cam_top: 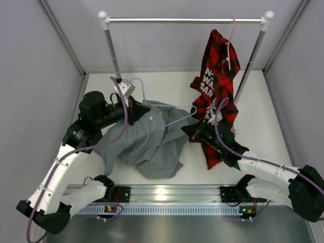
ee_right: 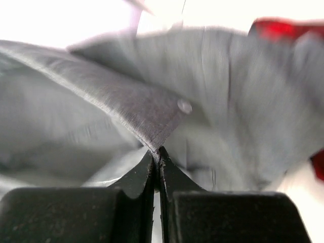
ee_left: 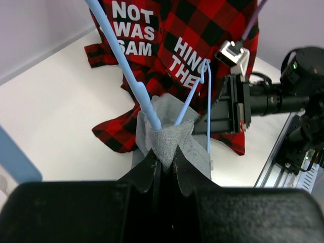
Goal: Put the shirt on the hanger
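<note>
Threading hanger (ee_left: 137, 86) into shirt (cam_top: 147, 142) | left gripper (ee_left: 164, 158) and right gripper (ee_right: 157, 154) each pinching fabric | next: probably drawing shirt over hanger arm

Top cam's up high behind the arms, looking down over the whole tabletop (cam_top: 167, 86). Left wrist cam faces across at the right arm (ee_left: 263, 101), right wrist cam's jammed against the shirt (ee_right: 228, 101). All 3 share that shirt.

Blocked far right by the red-and-black plaid shirt (cam_top: 215, 86) hanging from the silver metal rail (cam_top: 185, 21) down to the white tabletop (cam_top: 167, 83). Cluttered mid-table with the soft grey button-up shirt (cam_top: 147, 144) and thin light-blue wire hanger (ee_left: 143, 98). Open over bare tabletop far middle, under the rail.
</note>
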You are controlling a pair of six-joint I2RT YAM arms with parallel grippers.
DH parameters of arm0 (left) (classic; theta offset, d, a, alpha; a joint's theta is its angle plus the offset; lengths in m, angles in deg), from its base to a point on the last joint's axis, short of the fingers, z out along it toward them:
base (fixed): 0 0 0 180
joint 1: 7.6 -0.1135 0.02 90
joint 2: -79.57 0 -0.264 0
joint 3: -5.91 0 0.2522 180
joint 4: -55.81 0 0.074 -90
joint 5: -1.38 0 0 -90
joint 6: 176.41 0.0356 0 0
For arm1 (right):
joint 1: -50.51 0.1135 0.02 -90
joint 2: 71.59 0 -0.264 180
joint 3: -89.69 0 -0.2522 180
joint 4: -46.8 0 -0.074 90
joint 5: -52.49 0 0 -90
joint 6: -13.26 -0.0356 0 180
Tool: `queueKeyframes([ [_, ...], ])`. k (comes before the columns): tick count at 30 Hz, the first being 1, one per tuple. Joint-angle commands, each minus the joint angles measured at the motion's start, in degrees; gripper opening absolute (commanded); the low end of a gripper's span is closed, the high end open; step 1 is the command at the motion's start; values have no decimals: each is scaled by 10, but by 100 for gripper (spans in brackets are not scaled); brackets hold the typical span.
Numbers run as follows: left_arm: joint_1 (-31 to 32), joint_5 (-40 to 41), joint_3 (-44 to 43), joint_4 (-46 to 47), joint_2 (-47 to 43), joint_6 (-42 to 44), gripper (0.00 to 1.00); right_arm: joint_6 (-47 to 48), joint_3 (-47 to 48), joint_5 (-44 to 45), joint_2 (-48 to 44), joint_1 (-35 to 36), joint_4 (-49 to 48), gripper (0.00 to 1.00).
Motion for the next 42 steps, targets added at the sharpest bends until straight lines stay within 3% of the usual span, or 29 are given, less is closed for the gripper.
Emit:
queueKeyframes([
  [1, 0, -45, 6, 36, -42, 13, 0, 65, 99, 48, -22, -19, 104, 0],
  [8, 1, 14, 34, -31, -120, 86, 0, 135, 232, 50, -7, -61, 315, 0],
  [16, 0, 87, 43, -102, -111, 130, 0, 190, 321, 41, 16, -65, 374, 0],
  [21, 0, 112, 47, -102, -107, 134, 0, 215, 357, 23, 27, -64, 379, 0],
  [25, 2, 145, 37, -101, -82, 117, 0, 246, 356, -76, 22, -54, 338, 0],
  [29, 1, 226, 13, -82, -43, 37, 0, 253, 301, -127, -9, 3, 226, 0],
  [30, 1, 229, 14, -39, -36, -11, 0, 252, 293, -123, -12, 21, 213, 0],
  [34, 2, 165, 50, 138, -37, -103, 0, 240, 261, -35, 2, 112, 162, 0],
  [37, 1, 84, 30, 207, 7, -138, 0, 202, 236, 2, 34, 140, 113, 0],
  [42, -2, 11, 29, 232, 30, -121, 0, 165, 221, 75, 43, 140, 130, 0],
])
